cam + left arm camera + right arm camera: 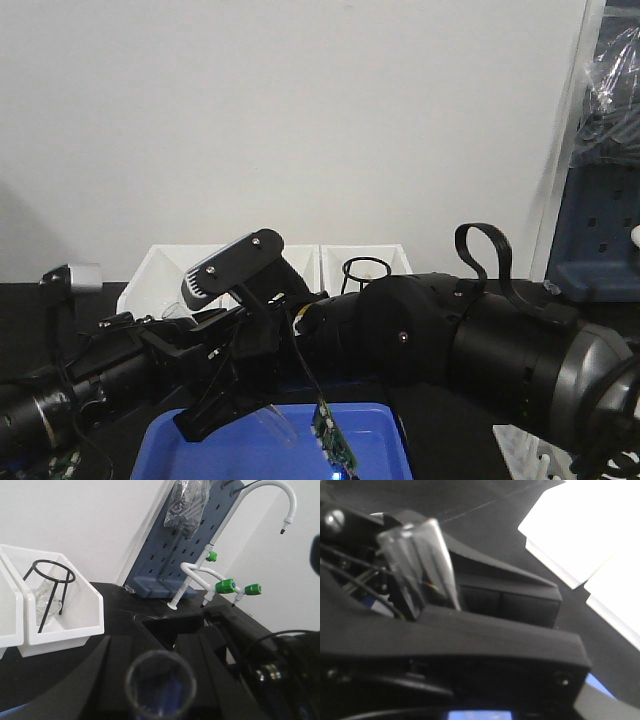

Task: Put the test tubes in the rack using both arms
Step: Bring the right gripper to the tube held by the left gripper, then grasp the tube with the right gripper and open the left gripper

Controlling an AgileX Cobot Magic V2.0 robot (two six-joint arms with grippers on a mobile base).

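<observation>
slanting to the frame's upper left, the test tube sits clamped in the right gripper; the left gripper flanks its mouth, grip unclear.

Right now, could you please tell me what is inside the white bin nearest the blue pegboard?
A black wire ring stand and some clear glassware sit in the white bin; its front wall hides the floor.

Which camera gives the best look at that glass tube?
The right wrist view: the test tube shows lengthwise and close up. The left wrist view shows only its blurred open mouth; the front view shows just its clear ends, one over the blue tray and one against the white bin.
</observation>
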